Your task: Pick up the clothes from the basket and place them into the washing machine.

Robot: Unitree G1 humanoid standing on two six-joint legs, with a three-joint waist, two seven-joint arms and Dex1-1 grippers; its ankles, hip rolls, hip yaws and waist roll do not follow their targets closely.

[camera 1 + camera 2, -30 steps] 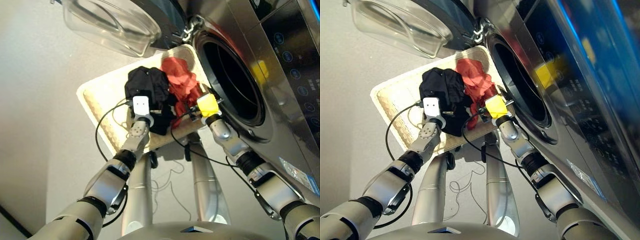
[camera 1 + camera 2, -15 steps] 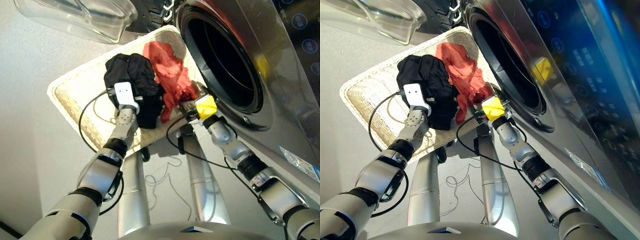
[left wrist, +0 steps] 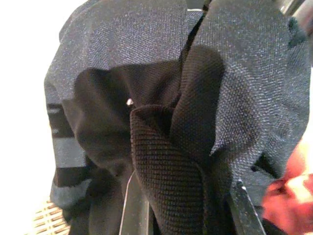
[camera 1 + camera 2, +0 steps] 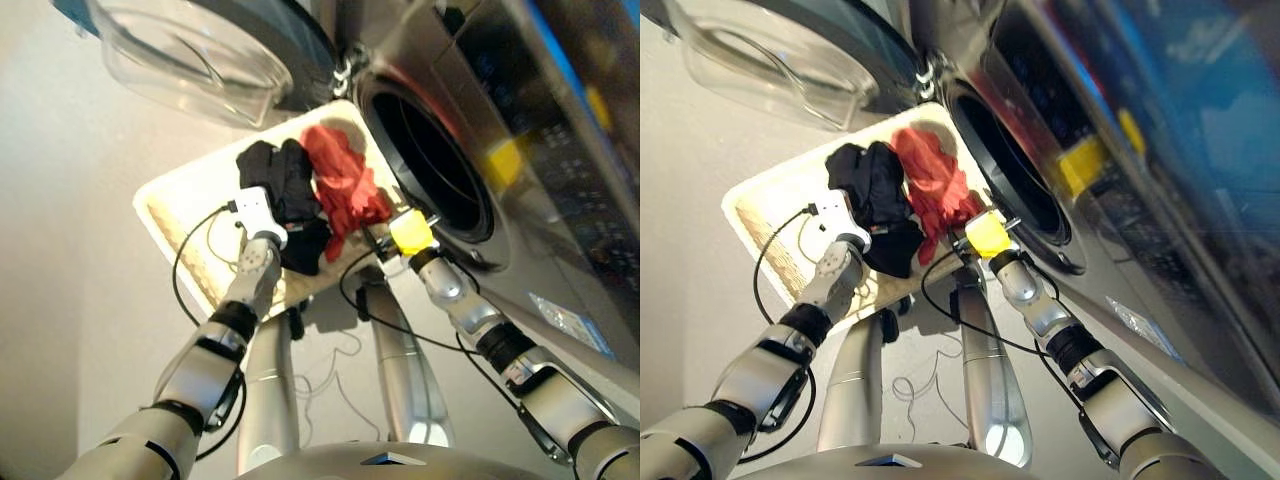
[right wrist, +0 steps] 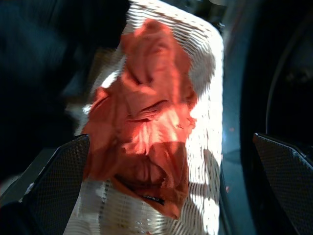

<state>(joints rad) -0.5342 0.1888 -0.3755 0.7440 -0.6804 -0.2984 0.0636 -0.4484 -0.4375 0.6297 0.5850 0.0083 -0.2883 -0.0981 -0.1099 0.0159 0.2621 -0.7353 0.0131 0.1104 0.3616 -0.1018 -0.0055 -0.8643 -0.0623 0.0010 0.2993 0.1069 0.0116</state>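
The cream basket (image 4: 190,215) sits in front of the washing machine (image 4: 520,230), below its open drum hole (image 4: 430,165). In the basket lie a black garment (image 3: 166,161) and a navy garment (image 3: 122,44) in one dark heap (image 4: 280,185), with the coral red garment (image 4: 342,190) beside them on the drum side. My left gripper (image 4: 287,240) is sunk in the dark heap, its fingers (image 3: 243,210) closed in on a fold of the black cloth. Just over the near end of the red garment (image 5: 146,127), my right gripper (image 4: 373,236) stands open and holds nothing.
The clear glass door (image 4: 190,55) is swung open to the left above the basket's far end. The steel front and black drum rim (image 5: 283,73) stand close on the right gripper's outer side. Black cables (image 4: 190,260) loop from both wrists over the basket's near edge.
The whole picture has shifted and tilted with the head. Both grippers stay at the same spots in the basket, the left in the dark heap, the right by the red garment.
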